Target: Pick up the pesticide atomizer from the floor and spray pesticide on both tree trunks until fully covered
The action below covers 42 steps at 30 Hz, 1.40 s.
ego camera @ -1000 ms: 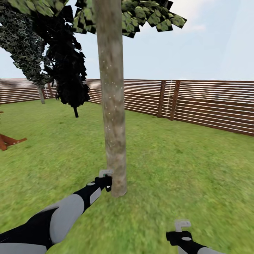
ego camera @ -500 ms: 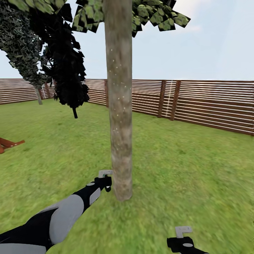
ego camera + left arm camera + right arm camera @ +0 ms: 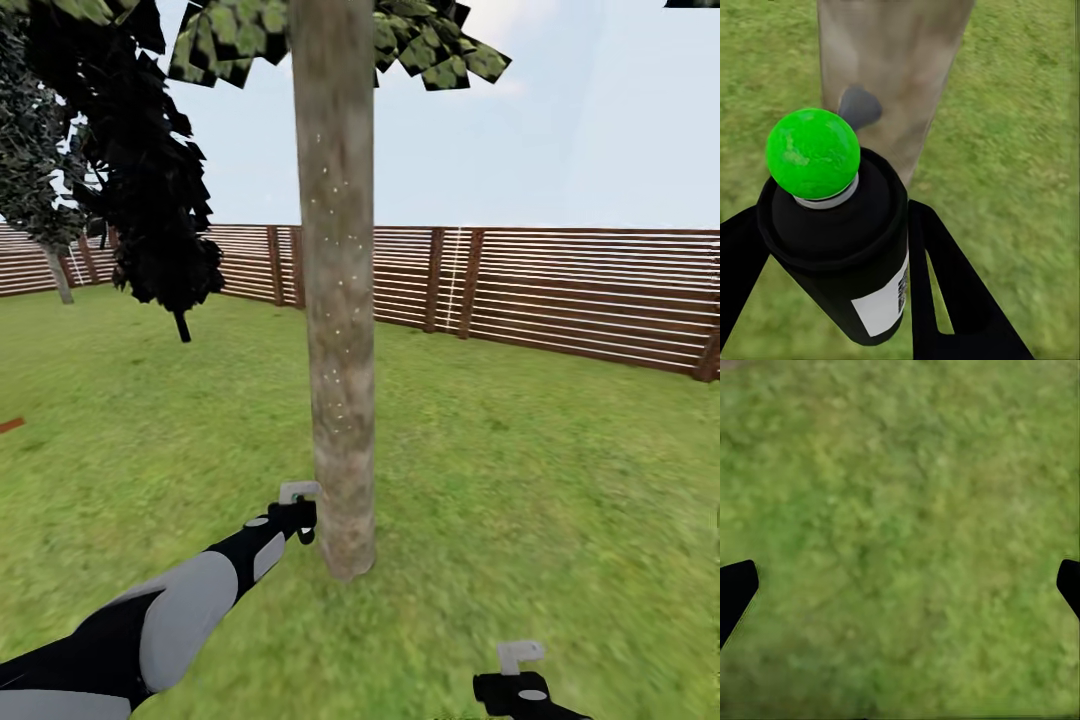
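Note:
A tree [image 3: 335, 300] stands straight ahead, its mottled grey-brown trunk dotted with tiny white specks of pesticide [image 3: 340, 300]. My left gripper [image 3: 303, 518] hovers just left of the trunk's base, low over the grass. In the left wrist view this gripper [image 3: 832, 217] is shut on the pesticide atomizer [image 3: 840, 247], a black bottle with a white label and a round green top. The bottle points at the trunk [image 3: 892, 67], which bears a dark grey blotch. My right gripper [image 3: 515, 668] hangs open over bare lawn at the lower right, with its fingertips [image 3: 735, 589] spread wide.
A brown slatted fence [image 3: 560, 290] runs across the back of the lawn [image 3: 520, 450]. A dark narrow cypress [image 3: 150, 200] stands at the back left, with another tree [image 3: 40, 180] further left. Open grass lies on every side of the trunk.
The whole picture has slid left, so the camera has turned. The trunk now sits slightly further right and nearer. Both arms keep their places in the view.

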### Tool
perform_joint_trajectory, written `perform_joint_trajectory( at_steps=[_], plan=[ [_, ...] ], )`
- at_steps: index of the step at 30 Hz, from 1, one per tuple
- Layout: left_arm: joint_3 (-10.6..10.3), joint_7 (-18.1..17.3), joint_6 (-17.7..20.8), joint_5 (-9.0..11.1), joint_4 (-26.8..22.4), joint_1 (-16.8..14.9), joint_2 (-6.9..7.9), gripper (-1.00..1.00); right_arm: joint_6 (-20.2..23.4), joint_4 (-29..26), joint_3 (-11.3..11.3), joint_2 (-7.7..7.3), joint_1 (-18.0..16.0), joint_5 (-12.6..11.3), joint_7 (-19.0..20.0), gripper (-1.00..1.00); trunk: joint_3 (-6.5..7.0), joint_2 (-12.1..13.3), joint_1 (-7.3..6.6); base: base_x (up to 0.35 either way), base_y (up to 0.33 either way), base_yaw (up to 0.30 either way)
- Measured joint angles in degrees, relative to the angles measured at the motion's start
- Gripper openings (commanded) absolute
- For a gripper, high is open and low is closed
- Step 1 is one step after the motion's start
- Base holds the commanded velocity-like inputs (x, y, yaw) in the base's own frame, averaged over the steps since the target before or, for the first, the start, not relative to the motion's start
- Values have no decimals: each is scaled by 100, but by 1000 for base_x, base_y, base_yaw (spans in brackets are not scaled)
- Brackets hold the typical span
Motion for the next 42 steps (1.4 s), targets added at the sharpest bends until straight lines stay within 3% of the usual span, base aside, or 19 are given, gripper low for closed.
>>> perform_joint_trajectory(
  at_steps=[14, 42],
  plan=[
    [0, 0, 0, 0, 0, 0, 0, -100, 0, 4, 0, 0, 8, 0, 0, 100, 54, 0, 0, 0, 350, -266],
    [0, 0, -9, -2, -1, 1, 1, -100, 1, 5, 0, 1, 8, 0, 0, 100, 62, 1, 0, 0, 350, -84]
  ],
)
